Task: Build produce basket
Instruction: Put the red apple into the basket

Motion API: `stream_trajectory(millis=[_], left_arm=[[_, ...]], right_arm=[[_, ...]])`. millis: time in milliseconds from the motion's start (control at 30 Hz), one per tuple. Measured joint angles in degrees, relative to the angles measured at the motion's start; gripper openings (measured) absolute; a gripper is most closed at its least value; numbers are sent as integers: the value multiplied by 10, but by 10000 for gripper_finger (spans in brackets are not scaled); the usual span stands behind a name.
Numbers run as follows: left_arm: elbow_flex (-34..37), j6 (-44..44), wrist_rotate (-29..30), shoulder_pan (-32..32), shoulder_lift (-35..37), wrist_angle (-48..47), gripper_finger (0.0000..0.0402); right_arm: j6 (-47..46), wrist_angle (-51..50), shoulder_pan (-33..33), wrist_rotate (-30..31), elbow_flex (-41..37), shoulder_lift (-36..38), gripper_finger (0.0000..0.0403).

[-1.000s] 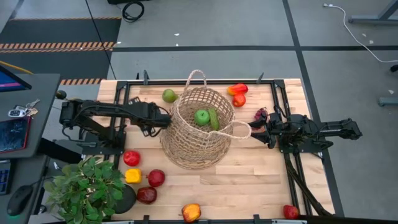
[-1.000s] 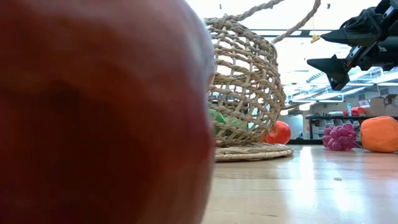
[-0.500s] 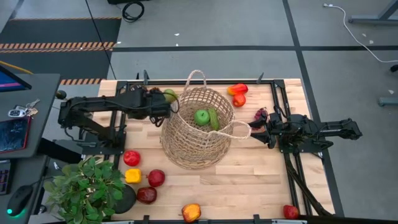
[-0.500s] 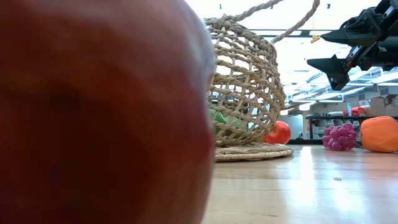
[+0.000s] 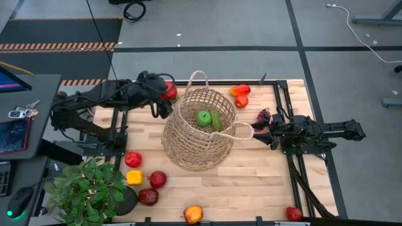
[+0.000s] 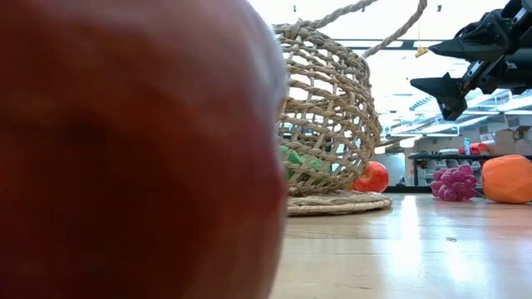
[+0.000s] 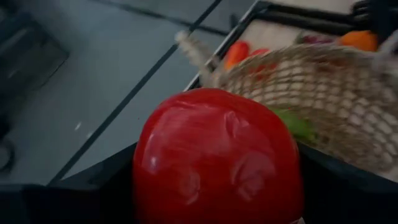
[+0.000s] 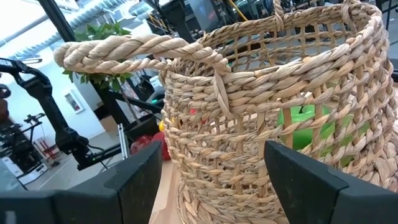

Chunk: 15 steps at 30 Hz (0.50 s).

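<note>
The left gripper (image 5: 164,94) is clamped on a red fruit (image 7: 217,155) — probably a bell pepper — beside the basket (image 5: 200,129) rim. The right gripper (image 5: 259,132) hangs open at the basket's loop handle (image 8: 140,51).

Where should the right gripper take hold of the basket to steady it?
On the loop handle facing the right gripper, coming in level from the right. That handle sticks out sideways from the basket rim as a thin rope loop, and the open fingers are already close to it. The woven wall is too wide to span.
</note>
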<state>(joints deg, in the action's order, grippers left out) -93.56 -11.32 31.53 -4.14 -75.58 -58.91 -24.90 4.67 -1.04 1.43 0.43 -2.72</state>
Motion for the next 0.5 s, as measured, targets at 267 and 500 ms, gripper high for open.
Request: stream_trajectory(millis=[267,500], left_arm=[[2,157,-54,11,-14,80,332],[2,456,-54,22,-38,75,332]], right_arm=[[0,0,0,0,0,0,284],[0,0,0,0,0,0,284]])
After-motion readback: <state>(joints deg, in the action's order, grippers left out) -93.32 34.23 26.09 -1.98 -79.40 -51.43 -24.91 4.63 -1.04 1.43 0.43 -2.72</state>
